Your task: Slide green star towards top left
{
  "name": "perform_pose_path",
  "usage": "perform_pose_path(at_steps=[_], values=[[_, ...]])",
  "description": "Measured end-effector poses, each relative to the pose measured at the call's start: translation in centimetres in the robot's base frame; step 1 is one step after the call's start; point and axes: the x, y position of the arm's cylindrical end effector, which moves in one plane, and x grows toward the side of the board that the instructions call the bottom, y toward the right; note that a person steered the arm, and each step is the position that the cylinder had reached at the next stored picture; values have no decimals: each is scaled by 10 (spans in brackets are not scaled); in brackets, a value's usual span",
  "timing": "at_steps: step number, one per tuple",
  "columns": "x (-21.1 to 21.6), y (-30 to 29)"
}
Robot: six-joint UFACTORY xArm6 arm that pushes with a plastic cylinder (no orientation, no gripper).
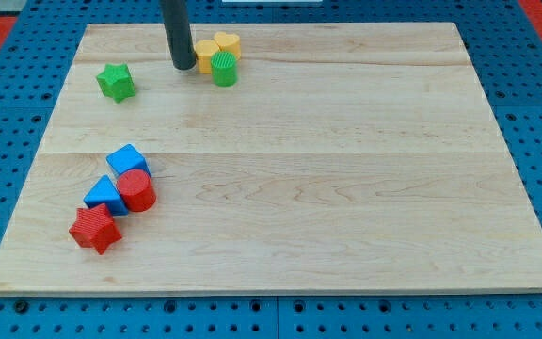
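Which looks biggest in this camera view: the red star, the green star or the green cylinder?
1. red star, though it lies nearest the view's bottom, so nearness may inflate it.
2. green star.
3. green cylinder, smallest; it is close to the green star in size.

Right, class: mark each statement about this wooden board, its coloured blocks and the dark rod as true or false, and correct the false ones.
1. The green star lies in the board's upper left part. True.
2. My tip is touching the green star. False: the tip stands apart from the star, to its right, beside the yellow block.
3. A green cylinder sits against the yellow blocks near the top edge. True.
4. The red star is on the view's right. False: it lies at the lower left, below the red cylinder.
5. Two blue blocks sit in the lower left group. True.
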Motion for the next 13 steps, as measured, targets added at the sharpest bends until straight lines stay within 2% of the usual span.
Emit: perform_pose_path(at_steps=[6, 7, 9, 10, 11, 13], values=[[0, -8], [6, -8], [50, -8], [73, -29], [77, -87], [40, -119]])
